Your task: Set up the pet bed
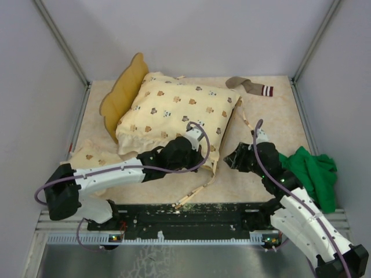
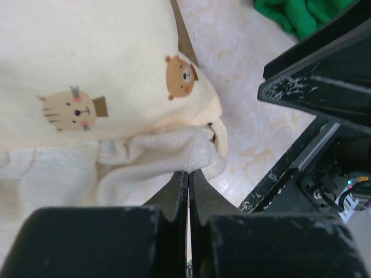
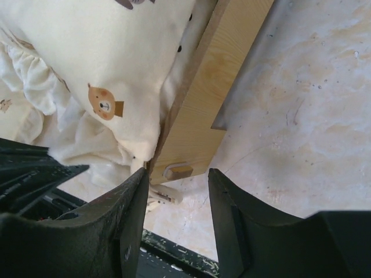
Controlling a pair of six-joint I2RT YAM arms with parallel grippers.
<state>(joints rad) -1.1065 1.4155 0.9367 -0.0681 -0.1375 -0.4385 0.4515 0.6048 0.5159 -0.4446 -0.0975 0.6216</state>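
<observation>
The pet bed [image 1: 123, 92], a light-wood frame with a scalloped headboard, lies left of centre in the top view. Its long axis runs diagonally, with the headboard at upper left and the foot just right of centre. A cream quilt [image 1: 174, 113] printed with small bear and cat faces covers it. The left gripper [image 2: 188, 174] has its jaws pressed together at the quilt's fleecy edge. The right gripper [image 3: 177, 174] is partly open around the frame's wooden corner [image 3: 214, 87].
</observation>
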